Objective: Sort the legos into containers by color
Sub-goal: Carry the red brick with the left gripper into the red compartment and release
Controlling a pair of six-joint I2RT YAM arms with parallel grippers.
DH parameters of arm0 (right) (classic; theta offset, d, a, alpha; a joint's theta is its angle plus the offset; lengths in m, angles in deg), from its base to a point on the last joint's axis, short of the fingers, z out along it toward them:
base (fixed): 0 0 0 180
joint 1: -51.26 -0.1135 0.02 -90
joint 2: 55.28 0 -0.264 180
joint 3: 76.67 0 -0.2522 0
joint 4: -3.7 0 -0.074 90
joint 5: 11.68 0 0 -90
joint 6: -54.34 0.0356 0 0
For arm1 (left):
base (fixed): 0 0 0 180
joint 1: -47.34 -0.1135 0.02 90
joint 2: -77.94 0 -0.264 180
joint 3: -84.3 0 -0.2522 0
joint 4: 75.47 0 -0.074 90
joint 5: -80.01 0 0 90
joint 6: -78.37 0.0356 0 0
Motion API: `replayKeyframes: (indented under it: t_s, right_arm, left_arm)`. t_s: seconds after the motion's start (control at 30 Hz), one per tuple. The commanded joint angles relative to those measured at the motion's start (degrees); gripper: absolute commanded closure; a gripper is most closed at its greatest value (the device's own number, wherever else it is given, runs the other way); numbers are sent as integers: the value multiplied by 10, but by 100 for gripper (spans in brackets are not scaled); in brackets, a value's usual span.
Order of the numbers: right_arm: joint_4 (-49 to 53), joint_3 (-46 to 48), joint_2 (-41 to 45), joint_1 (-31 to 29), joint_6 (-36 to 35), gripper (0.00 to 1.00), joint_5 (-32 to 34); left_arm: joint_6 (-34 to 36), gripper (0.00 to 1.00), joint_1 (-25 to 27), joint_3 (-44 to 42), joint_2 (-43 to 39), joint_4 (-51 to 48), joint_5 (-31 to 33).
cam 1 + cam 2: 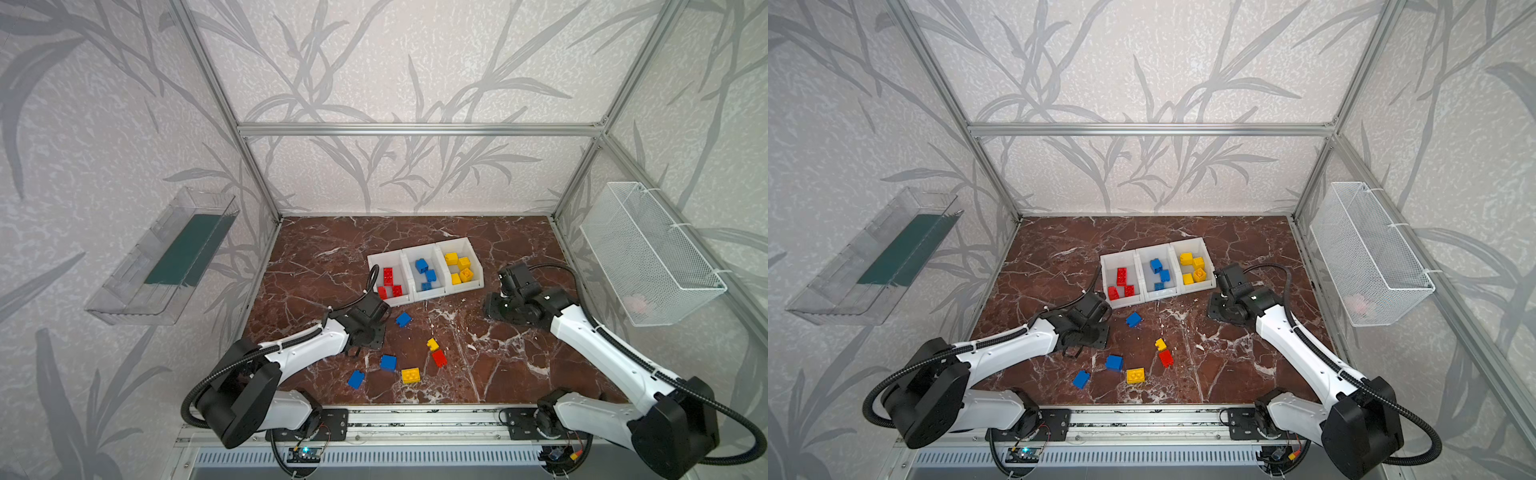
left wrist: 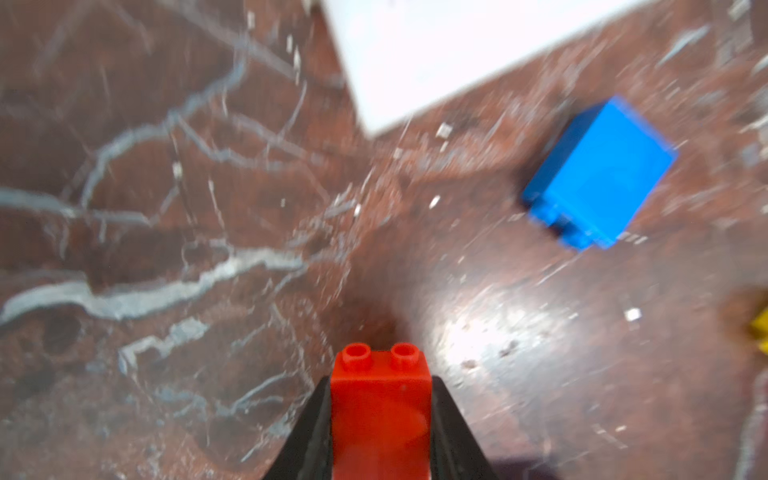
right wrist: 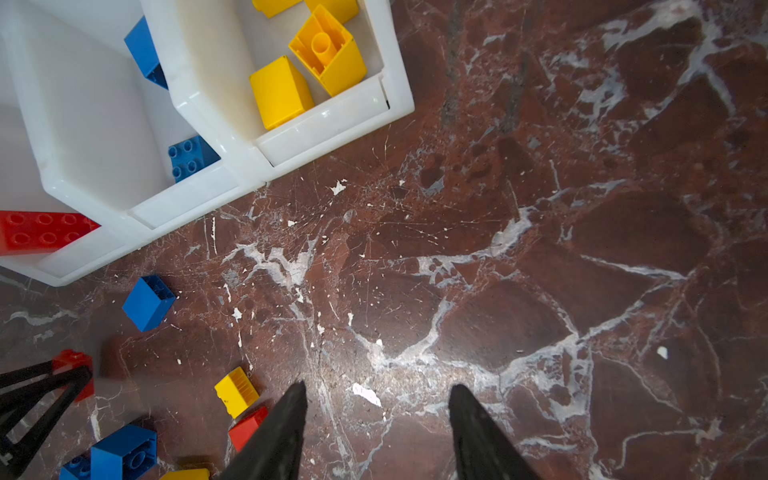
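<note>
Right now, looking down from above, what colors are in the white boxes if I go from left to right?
In a top view: box with red bricks → box with blue bricks → box with yellow bricks.

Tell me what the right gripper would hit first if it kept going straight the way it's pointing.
Most likely the bare marble table: the open right gripper points down at it with nothing between. The yellow bin sits off to one side. Depth is hard to judge.
</note>
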Motion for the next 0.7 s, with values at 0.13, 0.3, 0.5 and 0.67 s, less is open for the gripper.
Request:
replayKeyframes:
  t_s: [0.13, 0.3, 0.5, 0.67]
  right_arm:
    - [18, -7, 19, -1, 2, 44, 12]
    - [24, -2, 34, -1, 4, 44, 14]
    - [25, 12, 49, -2, 10, 44, 8]
    - [27, 18, 53, -4, 10, 44, 8]
  left_arm:
    - [66, 72, -27, 146, 24, 48, 33]
    - [88, 72, -82, 237, 101, 70, -21]
    - [73, 72, -119, 290, 187, 74, -103]
    - [61, 69, -123, 296, 215, 88, -106]
